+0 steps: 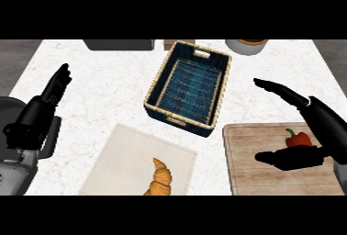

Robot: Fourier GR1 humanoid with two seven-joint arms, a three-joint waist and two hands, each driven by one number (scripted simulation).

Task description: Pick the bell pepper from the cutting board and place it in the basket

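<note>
Overhead: red bell pepper on wooden board, open right hand about it

Seen steeply from above, across a white, faintly veined marble counter (pixel 102 82). At lower right, a pale wooden cutting board (pixel 271 174), rectangular with rounded corners and long plank grain. On its upper right part, the bell pepper (pixel 299 138): small, glossy red, lumpy in outline.

Right hand (pixel 320 120), black and smooth, spread wide about the pepper. Straight fingers stretched up and left past the board's far edge, thumb lying across the board just below the pepper, pepper in the gap between. Contact impossible to tell.

Up and left of the board, apart from the pepper, a rectangular woven basket (pixel 193 85): straw-coloured rim, dark blue ribbed inside, set at a slant, its near corner close to the board's far left corner.

At lower centre, a flat beige mat (pixel 129 156) bearing a golden, ridged croissant (pixel 160 180). Along the far edge, a dark grey tray (pixel 119 44) and a round pale container (pixel 245 46).

At far left, left hand (pixel 37 117) resting open, fingers straight, pointing up.
</note>
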